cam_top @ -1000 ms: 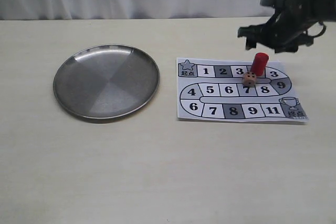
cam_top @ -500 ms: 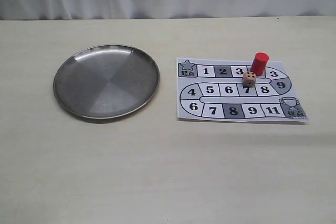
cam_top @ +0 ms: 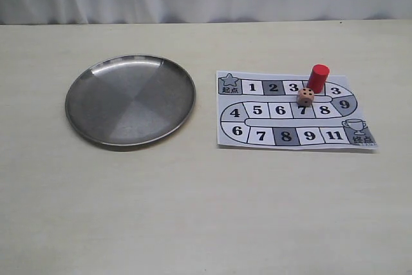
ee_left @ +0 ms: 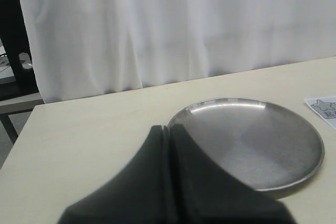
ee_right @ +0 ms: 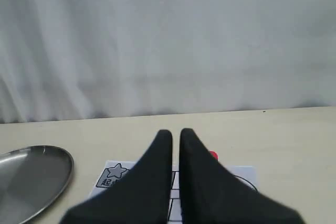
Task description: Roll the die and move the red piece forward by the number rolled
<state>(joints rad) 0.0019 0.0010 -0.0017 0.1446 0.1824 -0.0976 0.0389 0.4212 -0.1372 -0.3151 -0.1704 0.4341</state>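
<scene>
The red piece [cam_top: 317, 78] stands upright in the top row of the paper game board [cam_top: 257, 123], on the square between two squares marked 3. Just in front of it the die [cam_top: 306, 97] rests on the board at the top of square 7. Neither gripper shows in the exterior view. My right gripper [ee_right: 175, 132] hovers back from the board with a narrow gap between its fingers and nothing in it; a sliver of the red piece [ee_right: 213, 155] peeks past one finger. With its fingers pressed together and empty, my left gripper [ee_left: 169, 127] sits near the metal plate [ee_left: 252, 140].
A round metal plate [cam_top: 130, 99] lies on the table left of the board. A white curtain hangs along the table's far edge. One corner of the board [ee_left: 323, 106] shows in the left wrist view, and the plate's rim [ee_right: 31, 177] in the right wrist view.
One second ago the right arm hung above and behind the red piece at the upper right of the exterior view. It has since withdrawn out of that view. Die and piece have not moved.
</scene>
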